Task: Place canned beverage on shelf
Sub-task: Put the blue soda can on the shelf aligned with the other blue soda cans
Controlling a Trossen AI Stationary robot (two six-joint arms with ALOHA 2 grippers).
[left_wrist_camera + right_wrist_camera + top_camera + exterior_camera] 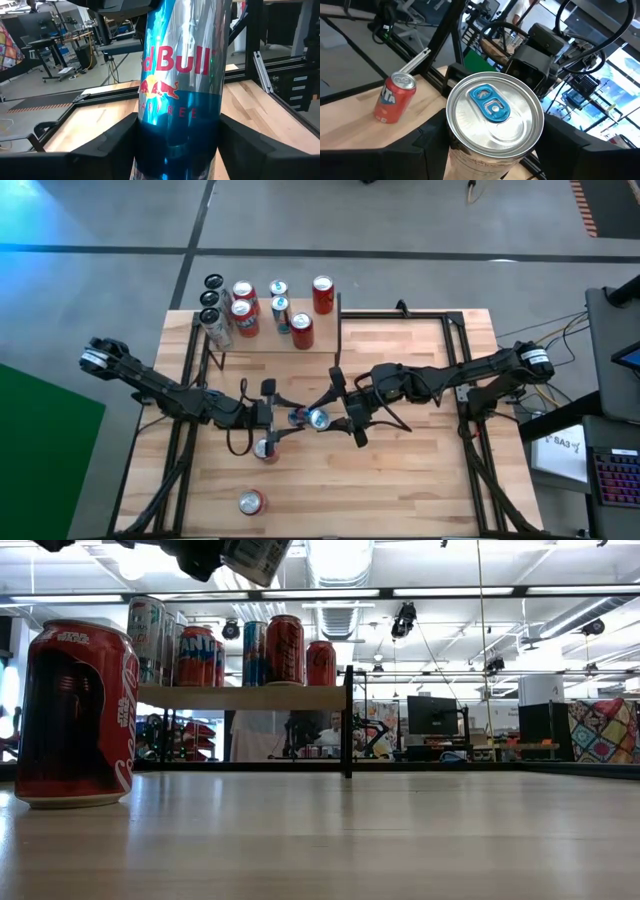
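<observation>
Only the left wrist view reads the can's (177, 90) Red Bull label.

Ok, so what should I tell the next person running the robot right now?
Left tool and right tool: both shut on the tall blue-and-silver metal drink can, held in the air above mid-table.
Light wooden shelf with black uprights: already carries several cans.
Two red cans wait on the table.
Left to do: set this can on the shelf, probably the red ones after.
</observation>
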